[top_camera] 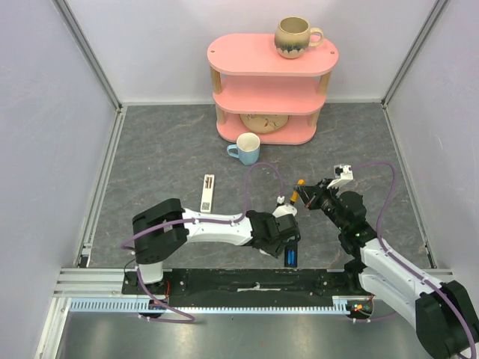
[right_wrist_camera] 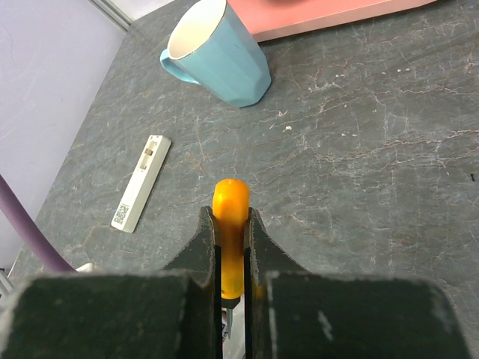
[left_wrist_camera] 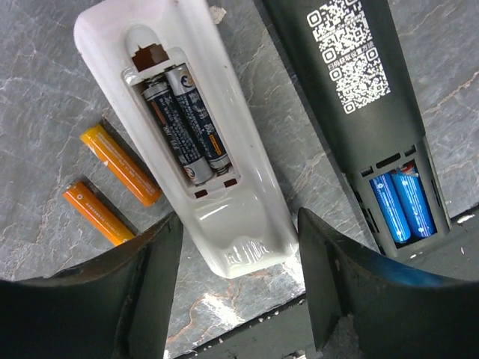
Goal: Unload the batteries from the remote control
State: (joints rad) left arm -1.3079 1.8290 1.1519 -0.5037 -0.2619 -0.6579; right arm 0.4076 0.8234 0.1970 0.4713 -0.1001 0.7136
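A white remote control (left_wrist_camera: 224, 202) lies back up with its compartment open and two dark grey batteries (left_wrist_camera: 187, 123) inside. To its right, a dark remote (left_wrist_camera: 352, 97) holds two blue batteries (left_wrist_camera: 404, 206). Two orange batteries (left_wrist_camera: 120, 164) lie loose on the table to the left. My left gripper (left_wrist_camera: 238, 224) is open, its fingers standing either side of the white remote's near end. In the top view it (top_camera: 283, 238) hovers over both remotes. My right gripper (right_wrist_camera: 230, 217) is shut on an orange-handled screwdriver (right_wrist_camera: 230, 202), held above the table to the right of the remotes (top_camera: 298, 196).
A third, slim white remote (top_camera: 207, 192) lies to the left on the table. A blue mug (top_camera: 245, 148) stands in front of a pink three-tier shelf (top_camera: 269, 75), which has a beige mug (top_camera: 296, 36) on top. The table's near edge (left_wrist_camera: 247, 329) runs just below the left fingers.
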